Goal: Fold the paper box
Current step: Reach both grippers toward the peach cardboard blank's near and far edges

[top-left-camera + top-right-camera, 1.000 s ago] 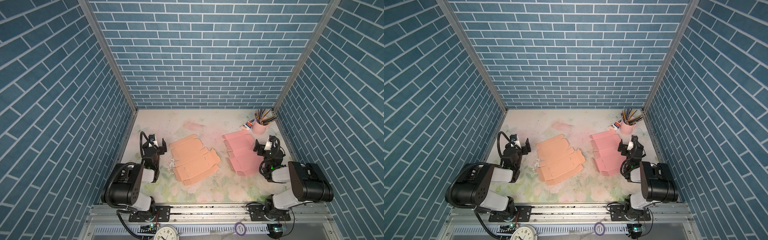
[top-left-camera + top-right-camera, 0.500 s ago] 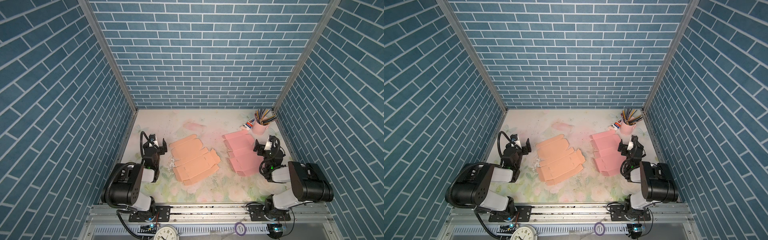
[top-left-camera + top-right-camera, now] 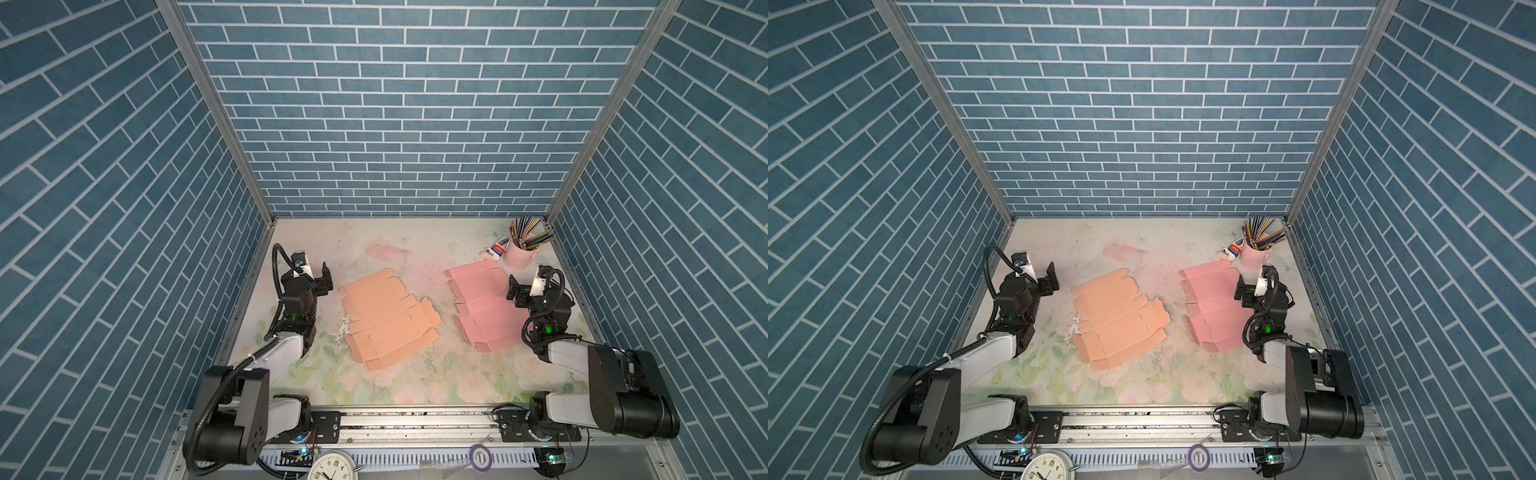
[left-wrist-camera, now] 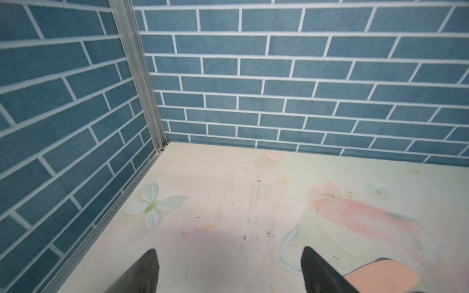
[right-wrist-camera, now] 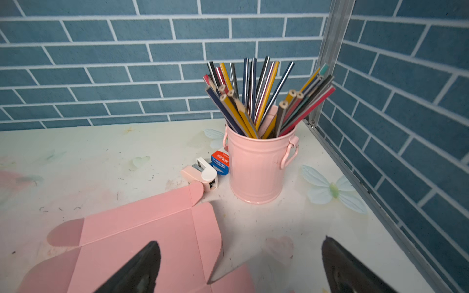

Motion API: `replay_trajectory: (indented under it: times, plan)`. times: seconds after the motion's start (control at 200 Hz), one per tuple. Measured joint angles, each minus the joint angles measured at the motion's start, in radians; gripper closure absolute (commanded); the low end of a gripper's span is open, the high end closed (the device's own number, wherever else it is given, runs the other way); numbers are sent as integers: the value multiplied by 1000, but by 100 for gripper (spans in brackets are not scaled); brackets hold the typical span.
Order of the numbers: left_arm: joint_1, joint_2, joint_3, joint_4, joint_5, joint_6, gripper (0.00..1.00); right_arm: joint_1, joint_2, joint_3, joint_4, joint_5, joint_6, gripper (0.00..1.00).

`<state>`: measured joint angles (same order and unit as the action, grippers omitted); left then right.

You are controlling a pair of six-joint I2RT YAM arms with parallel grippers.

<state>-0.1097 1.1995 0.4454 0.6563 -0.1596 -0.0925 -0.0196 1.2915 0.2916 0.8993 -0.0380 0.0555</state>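
Two flat, unfolded sheets lie on the counter (image 3: 415, 245) between my arms. The peach paper box (image 3: 388, 322) is towards the left and the pink paper box (image 3: 482, 307) towards the right, with a strip of bare counter between them. Both top views show them lying flat, with no panel raised.

My left hand (image 3: 323, 279) is released, its fingers spread wide and holding nothing. It sits close to the left wall, just beside the far left corner of the peach paper box and apart from it. From my left wrist, that hand (image 4: 228, 251) frames bare counter. Only one rounded flap of the peach sheet shows, just beside one fingertip (image 4: 312, 261).

My right hand (image 3: 514, 293) is released too, and empty. It sits at the right edge of the pink paper box, towards its far end. In both top views it overlaps that edge, but it is above the card, not touching it. From my right wrist, one finger (image 5: 142, 266) is over the pink sheet and the other is over bare counter.

Beyond the pink sheet, in the far right corner, a pink bucket (image 5: 256, 167) holds pencils (image 5: 253, 96). A white sharpener (image 5: 203, 176) and an eraser (image 5: 220, 162) lie just beside the bucket, the sharpener next to the sheet's far flap.
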Motion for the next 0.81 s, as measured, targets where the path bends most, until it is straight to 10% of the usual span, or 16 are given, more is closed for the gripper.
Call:
replay_trajectory:
  times: [0.335,0.805]
  plan:
    - [-134,-112,192,-416,111,-249,12,87,-202,214,-511,9,220,2]
    - [-264,53,212,-658,469,-372,12,584,-10,451,-970,-235,417,8]
